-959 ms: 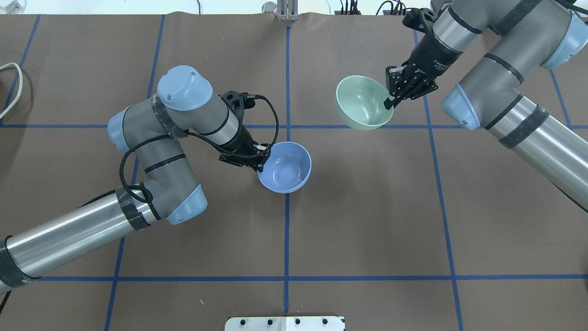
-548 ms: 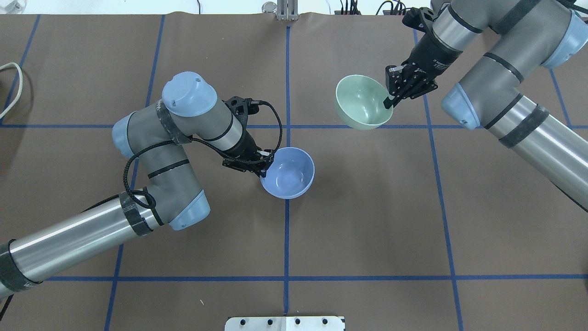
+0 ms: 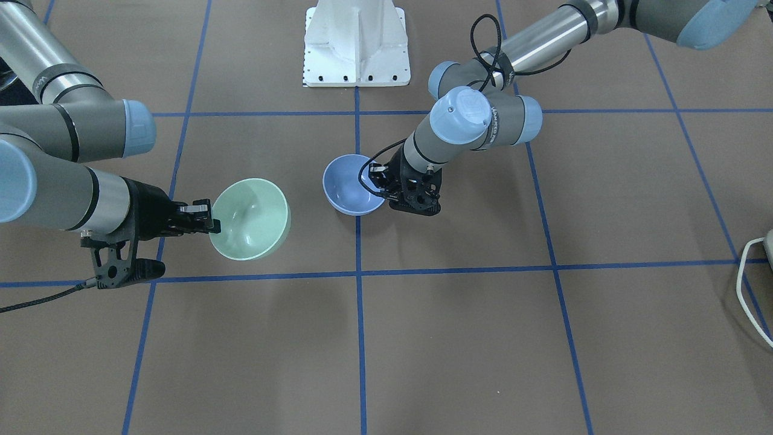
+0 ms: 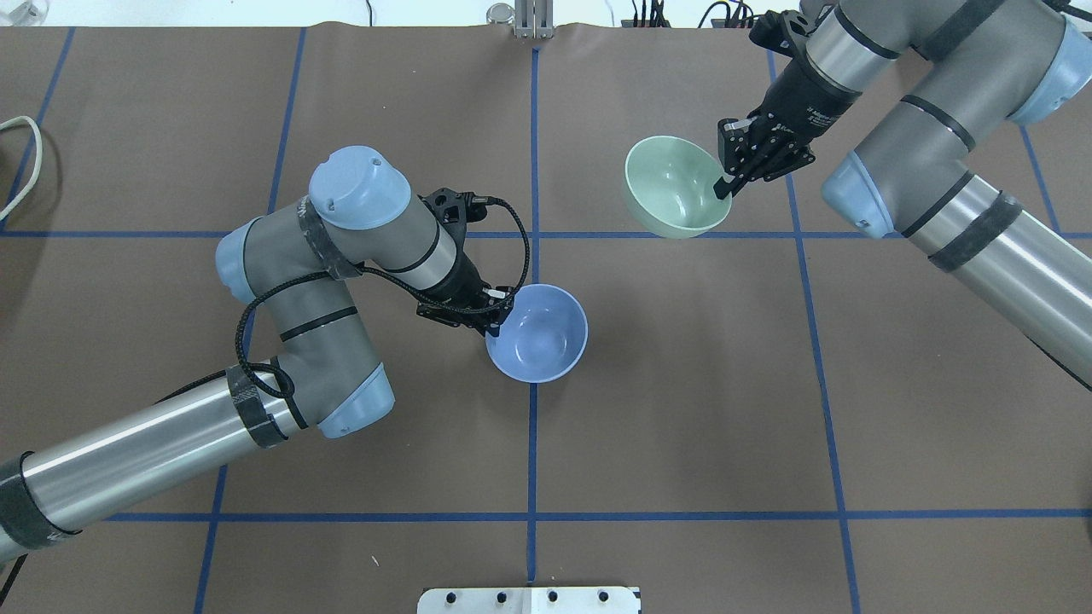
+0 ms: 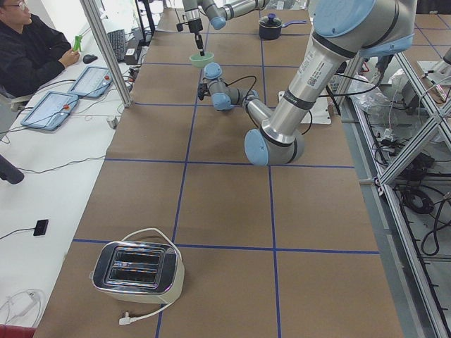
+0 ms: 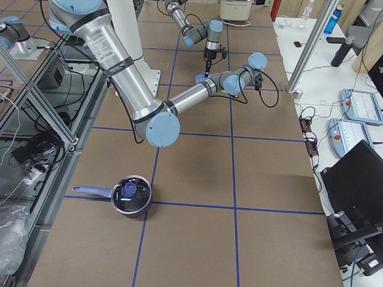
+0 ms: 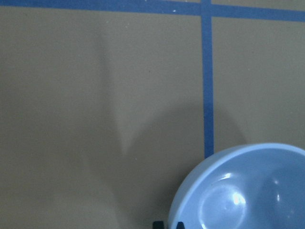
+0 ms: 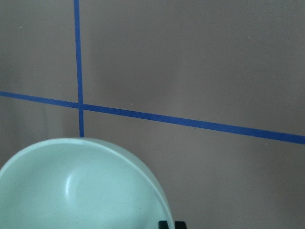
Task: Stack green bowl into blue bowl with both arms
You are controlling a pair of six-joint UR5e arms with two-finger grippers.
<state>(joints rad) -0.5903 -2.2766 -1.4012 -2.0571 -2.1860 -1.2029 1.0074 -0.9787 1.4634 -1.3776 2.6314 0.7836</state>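
My left gripper [image 4: 496, 321] is shut on the rim of the blue bowl [image 4: 541, 334] and holds it near the table's middle line; it also shows in the front view [image 3: 352, 186] and the left wrist view [image 7: 248, 191]. My right gripper [image 4: 725, 186] is shut on the rim of the green bowl [image 4: 672, 189] and holds it lifted above the table a little right of the middle; it also shows in the front view [image 3: 250, 219] and the right wrist view [image 8: 81, 186]. The two bowls are apart.
A white pedestal [image 3: 356, 42] stands at the robot's side of the table. A toaster [image 5: 137, 267] sits at the left end. A dark pot with a lid [image 6: 130, 196] sits at the right end. A white cable [image 4: 26, 162] lies at the left edge.
My left arm has moved the blue bowl a little right and toward the robot. The right gripper with the green bowl has barely shifted.
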